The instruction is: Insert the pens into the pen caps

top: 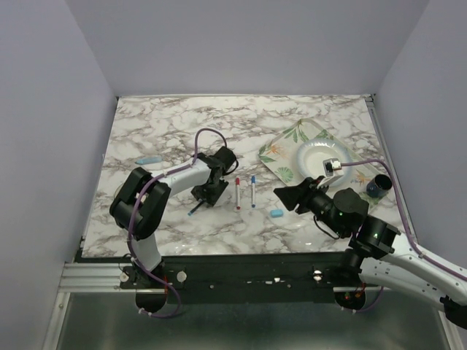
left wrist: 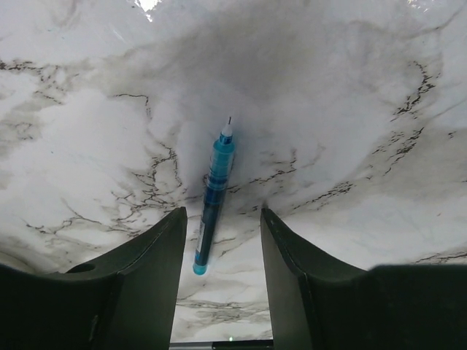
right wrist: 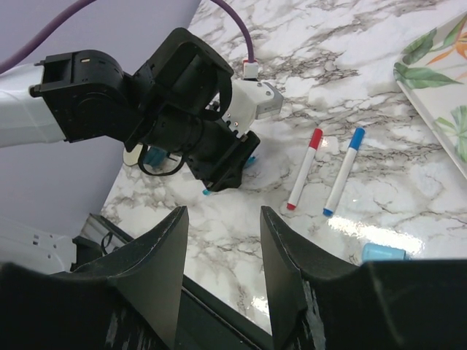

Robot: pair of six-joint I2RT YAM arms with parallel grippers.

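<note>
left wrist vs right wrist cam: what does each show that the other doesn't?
Left wrist only: the whole blue pen, bare tip pointing away, lying framed by the open left tool.
Right wrist only: the left arm from outside, a white pen with red ends, a white pen with blue ends, a light blue block, the floral tray, the open right tool.
Both: the marble table; the right wrist catches just a sliver of the blue pen under the left tool.
</note>
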